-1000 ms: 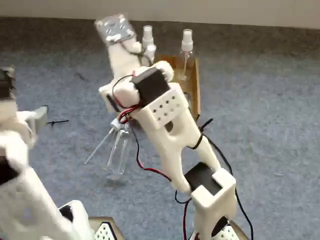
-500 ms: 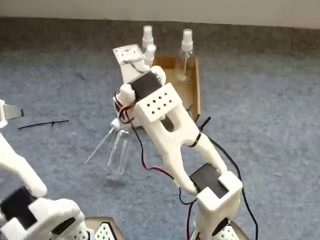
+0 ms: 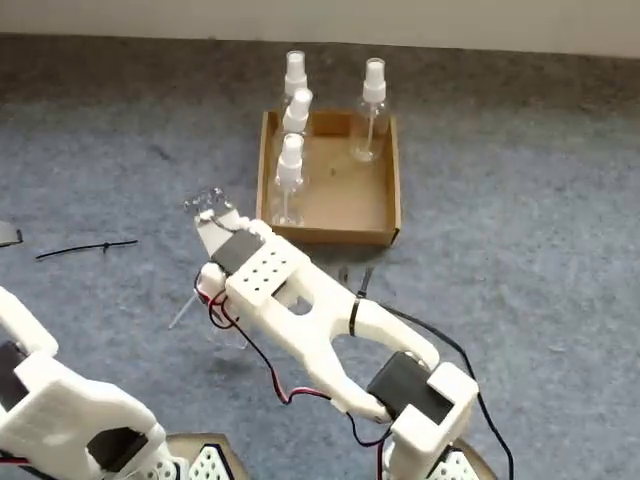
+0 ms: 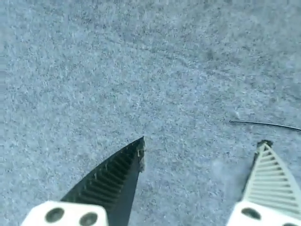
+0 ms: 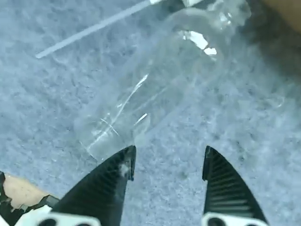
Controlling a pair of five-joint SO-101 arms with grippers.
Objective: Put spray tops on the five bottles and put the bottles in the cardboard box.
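A clear bottle (image 5: pixel 150 89) lies on its side on the carpet, its neck end toward a spray top whose thin tube (image 5: pixel 94 28) rests beside it. My right gripper (image 5: pixel 167 162) hangs open just above the bottle's base end, touching nothing. In the high view my right arm (image 3: pixel 300 300) covers most of that bottle, and the tube (image 3: pixel 185 315) pokes out beside it. Several bottles with spray tops (image 3: pixel 290 170) stand upright in the cardboard box (image 3: pixel 395 190). My left gripper (image 4: pixel 202 148) is open over bare carpet.
A black cable tie (image 3: pixel 85 248) lies on the carpet left of the box, and its end shows in the left wrist view (image 4: pixel 263 124). My left arm (image 3: pixel 70 410) sits at the near left corner. Grey carpet surrounds the box.
My right arm has pulled back from the box, leaving a capped bottle standing in it, and has dropped over the lying bottle. My left arm has drawn back to the near left.
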